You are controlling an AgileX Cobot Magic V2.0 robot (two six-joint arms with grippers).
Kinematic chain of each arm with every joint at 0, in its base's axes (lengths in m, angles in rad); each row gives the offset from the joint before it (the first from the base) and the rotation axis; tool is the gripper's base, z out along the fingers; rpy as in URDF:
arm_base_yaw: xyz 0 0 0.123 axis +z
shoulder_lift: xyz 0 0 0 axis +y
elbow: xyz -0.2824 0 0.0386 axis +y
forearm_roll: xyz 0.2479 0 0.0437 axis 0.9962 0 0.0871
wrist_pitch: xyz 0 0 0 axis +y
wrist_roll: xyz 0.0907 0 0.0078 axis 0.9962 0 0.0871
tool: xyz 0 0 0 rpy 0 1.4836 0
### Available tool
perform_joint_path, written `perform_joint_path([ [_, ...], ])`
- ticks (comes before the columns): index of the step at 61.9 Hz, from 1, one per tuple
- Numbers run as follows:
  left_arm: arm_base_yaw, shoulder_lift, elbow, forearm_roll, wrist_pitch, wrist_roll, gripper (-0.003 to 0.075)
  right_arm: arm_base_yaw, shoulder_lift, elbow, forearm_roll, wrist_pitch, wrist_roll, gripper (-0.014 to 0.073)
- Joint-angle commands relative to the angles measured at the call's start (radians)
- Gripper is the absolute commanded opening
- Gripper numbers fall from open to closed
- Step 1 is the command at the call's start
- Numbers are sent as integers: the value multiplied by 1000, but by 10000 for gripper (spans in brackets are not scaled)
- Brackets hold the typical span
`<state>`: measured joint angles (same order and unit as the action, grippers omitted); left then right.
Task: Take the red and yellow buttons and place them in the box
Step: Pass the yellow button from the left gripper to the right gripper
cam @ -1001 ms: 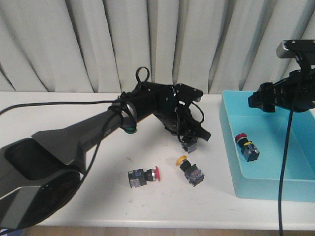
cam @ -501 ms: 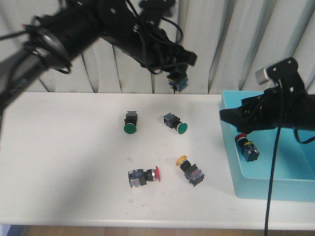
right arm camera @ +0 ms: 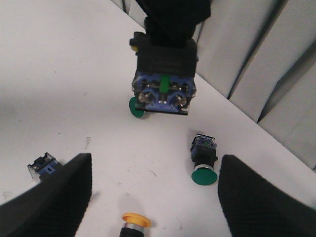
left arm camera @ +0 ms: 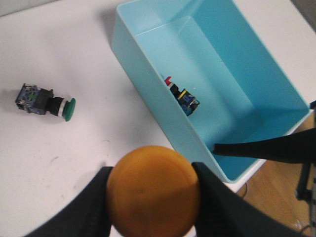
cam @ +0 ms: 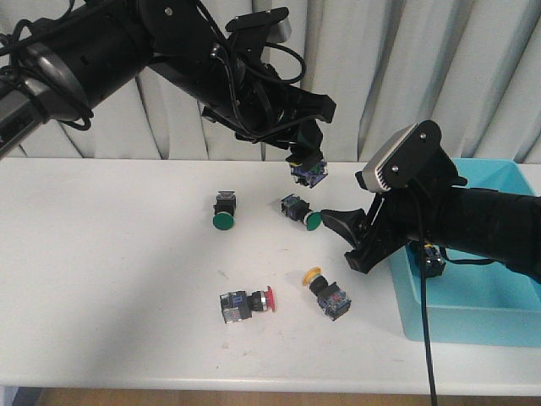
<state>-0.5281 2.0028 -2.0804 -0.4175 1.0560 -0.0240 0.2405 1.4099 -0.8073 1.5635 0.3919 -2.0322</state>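
My left gripper (cam: 303,159) is shut on a yellow button (cam: 307,175), held high above the table's back middle; its orange-yellow cap (left arm camera: 153,190) fills the gap between the fingers. The light-blue box (cam: 473,317) stands at the right, with a red button (left arm camera: 180,95) inside. My right gripper (cam: 351,238) is open and empty, high over the table just left of the box. A second yellow button (cam: 325,292) lies below it, between the open fingers in the right wrist view (right arm camera: 136,221). A red button (cam: 245,304) lies on its side at front centre.
Two green-capped switches (cam: 223,210) (cam: 300,211) lie on the white table behind the loose buttons. The left arm's dark bulk reaches across the back left. The box's near wall (left arm camera: 163,106) stands between the table and the box floor.
My left gripper has lifted the yellow button off the table to high at the back. My right arm has swung left from above the box to above the table.
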Motion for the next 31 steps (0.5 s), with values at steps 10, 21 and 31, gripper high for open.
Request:
perform_joint_path([
  [10,-12,-65,-23,-116,-38,-1,-3,14,-33,-25,46,-2,-13,531],
  [21,-30,-65,-23,-138,-37,0,0,14,-33,-25,85,-2,-28,531],
  [31,-51,-64,-23,-138,-33,0,4,14,-33,-25,138,0,-63,531],
])
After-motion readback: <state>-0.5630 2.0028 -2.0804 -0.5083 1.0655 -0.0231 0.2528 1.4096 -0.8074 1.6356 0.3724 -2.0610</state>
